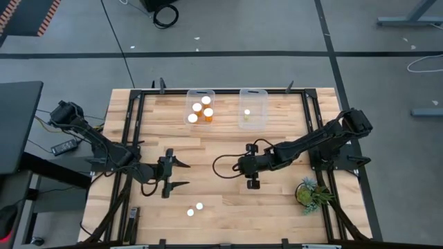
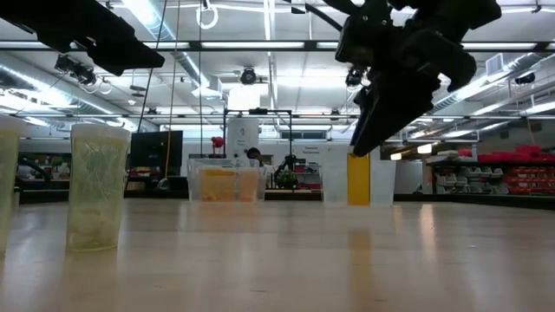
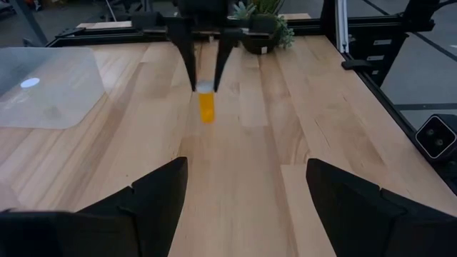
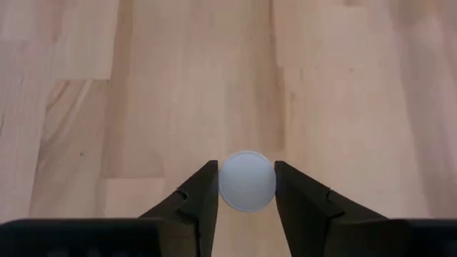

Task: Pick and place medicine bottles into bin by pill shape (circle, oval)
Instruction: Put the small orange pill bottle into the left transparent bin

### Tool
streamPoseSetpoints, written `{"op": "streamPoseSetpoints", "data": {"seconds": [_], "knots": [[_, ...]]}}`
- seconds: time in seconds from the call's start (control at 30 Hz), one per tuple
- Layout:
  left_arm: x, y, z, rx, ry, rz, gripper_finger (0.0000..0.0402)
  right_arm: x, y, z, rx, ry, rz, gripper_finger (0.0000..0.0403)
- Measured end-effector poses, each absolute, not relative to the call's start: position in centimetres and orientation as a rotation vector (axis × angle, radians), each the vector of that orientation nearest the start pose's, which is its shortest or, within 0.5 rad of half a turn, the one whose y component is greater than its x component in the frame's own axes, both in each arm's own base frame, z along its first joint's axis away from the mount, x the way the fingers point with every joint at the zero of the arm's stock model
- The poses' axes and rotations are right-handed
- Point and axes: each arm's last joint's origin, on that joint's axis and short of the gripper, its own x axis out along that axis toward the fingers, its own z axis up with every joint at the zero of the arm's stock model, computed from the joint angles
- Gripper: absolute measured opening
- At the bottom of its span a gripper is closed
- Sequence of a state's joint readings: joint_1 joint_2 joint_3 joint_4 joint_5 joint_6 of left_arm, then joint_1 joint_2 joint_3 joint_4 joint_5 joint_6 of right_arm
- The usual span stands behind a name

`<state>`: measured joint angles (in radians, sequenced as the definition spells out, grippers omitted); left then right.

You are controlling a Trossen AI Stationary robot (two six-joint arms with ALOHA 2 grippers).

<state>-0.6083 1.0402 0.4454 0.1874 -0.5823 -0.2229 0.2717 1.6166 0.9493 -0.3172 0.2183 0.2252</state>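
Right gripper (image 4: pixel 246 187) clamped on a medicine bottle (image 4: pixel 247 181) by the cap, hoisted clear over mid-table (image 1: pixel 221 149), presumably for carry to a bin at the far edge. Confirmed from the left wrist: orange body (image 3: pixel 206 107) dangling off the wood, unseen from overhead. Left gripper (image 1: pixel 178 174) parked wide open toward the near-left corner. Two bottles (image 1: pixel 194 209) waiting near the near edge.

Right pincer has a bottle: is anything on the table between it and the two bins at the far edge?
Nothing visible. The right pincer grips a bottle above bare wood; the stretch toward the left bin and right bin shows only tabletop.
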Motion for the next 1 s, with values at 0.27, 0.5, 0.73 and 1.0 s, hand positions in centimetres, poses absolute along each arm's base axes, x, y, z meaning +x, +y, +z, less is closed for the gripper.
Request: {"op": "streamPoseSetpoints", "data": {"seconds": [0.27, 0.5, 0.73, 1.0], "knots": [[17.9, -10.5, 20.7, 0.008, 0.337, 0.012, 0.0293, 29.2, 5.8, 21.6, -0.052, 0.867, -0.168, 0.0134], [17.9, -10.5, 20.7, 0.008, 0.338, 0.012, 0.0293, 28.3, 2.9, 24.6, -0.036, 0.758, -0.286, 0.0134], [17.9, -10.5, 20.7, 0.008, 0.338, 0.012, 0.0293, 28.0, -1.2, 25.4, 0.017, 0.73, -0.42, 0.0135], [17.9, -10.5, 20.7, 0.008, 0.338, 0.012, 0.0293, 27.5, -6.0, 25.4, 0.091, 0.736, -0.556, 0.0135]]}}
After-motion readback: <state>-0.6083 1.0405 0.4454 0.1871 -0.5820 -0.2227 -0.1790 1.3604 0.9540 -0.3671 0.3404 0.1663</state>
